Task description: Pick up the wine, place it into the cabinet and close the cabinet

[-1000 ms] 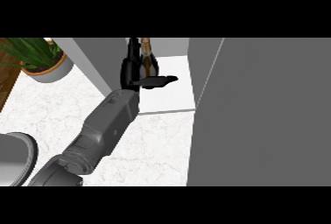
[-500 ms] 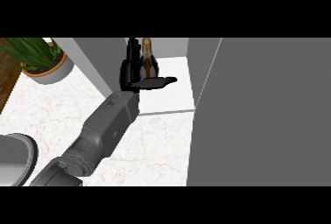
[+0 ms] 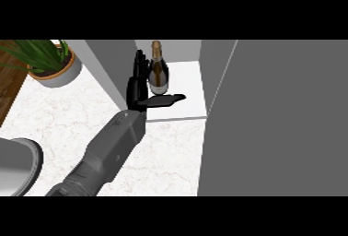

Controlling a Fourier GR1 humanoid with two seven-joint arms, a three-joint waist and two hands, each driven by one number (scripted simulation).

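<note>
White marbled counter (image 3: 68, 120) filled the lower left of the head view, with a strip of brown wood along its far left edge.

At the back of the counter stood the cabinet (image 3: 108, 60), open. It had a grey side wall on its left, a white floor (image 3: 190, 87) inside, and its wide grey door (image 3: 285, 120) swung out to the right, covering the right side of the view.

The wine bottle (image 3: 158, 73) was the only thing inside the cabinet. It stood upright on the white floor, close to the cabinet's left wall, neck toward the back, with a pale label on its dark body.

The left hand (image 3: 138, 90) was in the cabinet's mouth, just left of the bottle. Its fingers (image 3: 140, 64) were straight and pointed toward the back of the cabinet, lying alongside the bottle. The thumb (image 3: 166, 99) stuck out sideways to the right, in front of the bottle's base. The hand was spread and curled round nothing; I could not tell whether the fingers touched the glass.

Its grey forearm (image 3: 108, 152) ran from the cabinet's front edge down across the counter to the lower left.

Left of the cabinet and close beside it, a leafy plant (image 3: 41, 53) grew in a round grey pot (image 3: 65, 76). Far in front of the cabinet, at the lower left edge, lay a grey round dish (image 3: 17, 166), partly cut off.
</note>
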